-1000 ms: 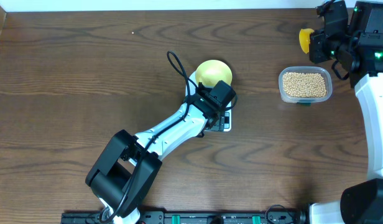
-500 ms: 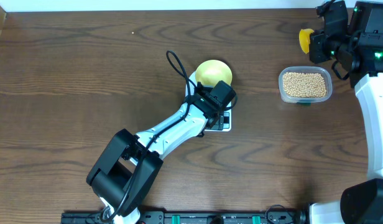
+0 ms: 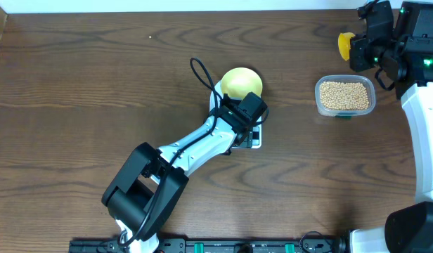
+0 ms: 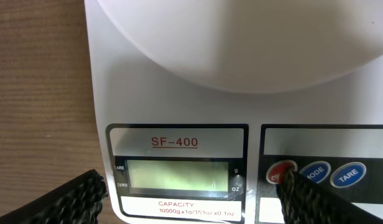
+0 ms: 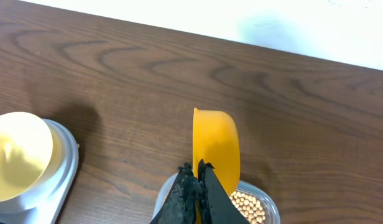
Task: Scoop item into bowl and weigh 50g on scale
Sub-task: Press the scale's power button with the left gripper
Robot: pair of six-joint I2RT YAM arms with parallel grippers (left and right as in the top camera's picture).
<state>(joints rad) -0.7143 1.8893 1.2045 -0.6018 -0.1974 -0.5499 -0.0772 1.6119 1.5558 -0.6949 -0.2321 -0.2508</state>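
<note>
The pale yellow bowl (image 3: 240, 82) sits on the white scale (image 3: 254, 138) at the table's middle; both also show in the right wrist view, the bowl (image 5: 16, 155) on the scale (image 5: 62, 168). My left gripper (image 3: 249, 123) hovers low over the scale's display (image 4: 178, 175), fingers spread wide; its right fingertip is at the red button (image 4: 280, 172). The display looks blank. The beans (image 3: 344, 95) fill a clear tub (image 3: 319, 103). My right gripper (image 5: 198, 180) is shut on the yellow scoop (image 5: 215, 148), held high above the tub's far side (image 3: 346, 45).
The tub (image 5: 266, 196) lies just below the scoop in the right wrist view. The left arm (image 3: 181, 154) stretches diagonally from the front edge to the scale. A black cable loop (image 3: 199, 72) stands left of the bowl. White wall lies beyond the table's far edge.
The left arm's base link has shifted slightly right; the gripper stays over the scale. The right arm has not moved.
</note>
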